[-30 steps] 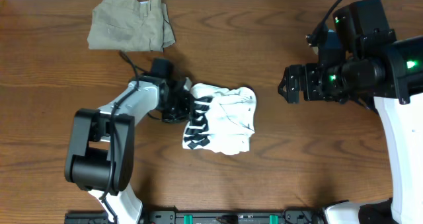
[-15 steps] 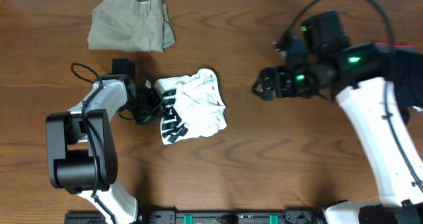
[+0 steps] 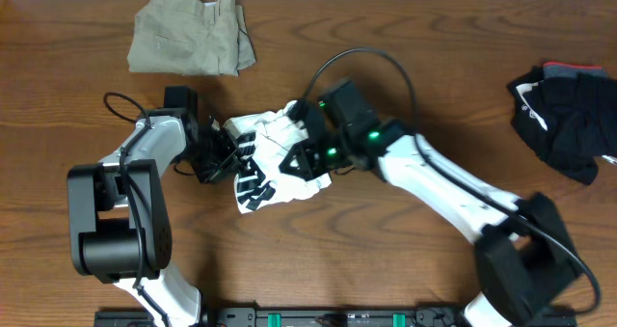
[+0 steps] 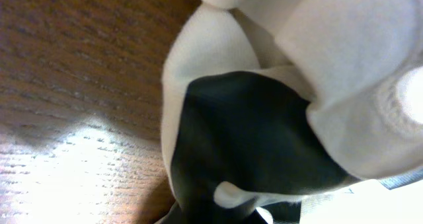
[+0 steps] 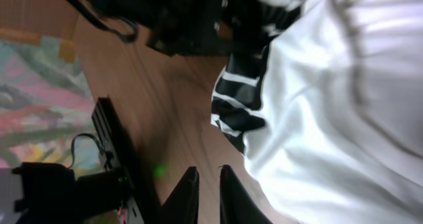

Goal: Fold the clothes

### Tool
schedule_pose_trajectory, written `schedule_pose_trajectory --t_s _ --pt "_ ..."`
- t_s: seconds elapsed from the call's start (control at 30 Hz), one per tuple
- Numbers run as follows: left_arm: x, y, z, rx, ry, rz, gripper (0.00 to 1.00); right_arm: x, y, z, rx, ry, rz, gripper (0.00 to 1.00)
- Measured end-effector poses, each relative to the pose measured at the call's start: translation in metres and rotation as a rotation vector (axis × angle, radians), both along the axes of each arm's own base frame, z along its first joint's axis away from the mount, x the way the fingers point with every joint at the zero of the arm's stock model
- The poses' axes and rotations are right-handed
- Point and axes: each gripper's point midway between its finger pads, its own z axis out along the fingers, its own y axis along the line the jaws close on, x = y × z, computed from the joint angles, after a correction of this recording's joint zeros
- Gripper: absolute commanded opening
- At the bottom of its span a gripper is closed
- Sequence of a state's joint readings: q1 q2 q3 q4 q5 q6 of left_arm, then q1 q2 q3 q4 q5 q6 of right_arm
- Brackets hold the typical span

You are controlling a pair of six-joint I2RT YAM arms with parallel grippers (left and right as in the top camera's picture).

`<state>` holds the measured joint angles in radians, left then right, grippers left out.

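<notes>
The white T-shirt with a black block print (image 3: 267, 132) lies crumpled at the table's centre-left. My left gripper (image 3: 219, 159) sits at its left edge, shut on the cloth. In the left wrist view white and black fabric (image 4: 357, 72) fills the right part of the frame and hides the fingers. My right arm reaches across from the right, and its gripper (image 3: 291, 163) hangs over the shirt's middle. In the right wrist view its jaws (image 5: 206, 184) are almost together over bare wood, with nothing between them, right beside the shirt's edge (image 5: 330, 105). Khaki trousers (image 3: 188, 42) lie at the back left. A black bundle (image 3: 564, 115) lies at the far right.
The left arm's base (image 3: 231, 316) stands at the front left and the right arm's base (image 3: 521, 269) at the front right. A black rail (image 3: 328, 317) runs along the front edge. The right arm's cable (image 3: 362, 52) loops above the shirt.
The left gripper has dragged the T-shirt left and slightly back. The right arm has swung from the right side over to the shirt and closed its jaws, uncovering the black bundle.
</notes>
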<state>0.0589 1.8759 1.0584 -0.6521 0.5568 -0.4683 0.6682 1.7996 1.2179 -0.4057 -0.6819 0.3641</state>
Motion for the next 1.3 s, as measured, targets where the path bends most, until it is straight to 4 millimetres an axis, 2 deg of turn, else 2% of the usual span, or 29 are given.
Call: schedule_pose_trajectory --t_s 0.17,0.27,0.33,0.43,0.63,0.77,0.93,1.03,1.13,1.2,1.3 --pt "-0.002 0.0 0.0 0.003 0.007 -0.002 0.06 -0.006 0.003 -0.052 -0.069 0.12 -0.004 0.07" --pt "-0.003 0.001 0.0 0.007 0.009 -0.008 0.06 -0.005 -0.006 -0.08 -0.115 0.181 -0.021 0.1" --pt "-0.005 0.002 -0.001 0.016 0.019 -0.013 0.06 -0.003 -0.014 -0.091 -0.136 0.21 -0.034 0.13" --pt "-0.009 0.005 -0.001 0.038 0.031 -0.019 0.06 0.003 -0.028 -0.095 -0.146 0.221 -0.045 0.18" --pt "-0.013 0.013 -0.001 0.048 0.05 -0.003 0.06 0.011 -0.05 -0.101 -0.186 0.209 -0.056 0.17" --pt "-0.015 0.023 -0.002 0.054 0.066 0.024 0.06 0.013 -0.055 -0.104 -0.206 0.197 -0.055 0.18" --pt "-0.019 0.026 -0.002 0.058 0.069 0.0 0.06 0.007 -0.059 -0.106 -0.226 0.217 -0.047 0.21" --pt "-0.021 0.027 -0.001 0.057 0.06 -0.036 0.07 0.006 -0.065 -0.102 -0.237 0.232 -0.057 0.21" --pt "-0.025 0.028 0.001 0.062 0.057 -0.06 0.09 0.015 -0.071 -0.085 -0.219 0.199 -0.084 0.25" --pt "-0.024 0.03 0.003 0.074 0.047 -0.068 0.09 0.027 -0.072 -0.062 -0.181 0.135 -0.104 0.34" --pt "-0.023 0.032 0.007 0.087 0.031 -0.068 0.08 0.045 -0.062 -0.014 -0.08 -0.016 -0.118 0.36"
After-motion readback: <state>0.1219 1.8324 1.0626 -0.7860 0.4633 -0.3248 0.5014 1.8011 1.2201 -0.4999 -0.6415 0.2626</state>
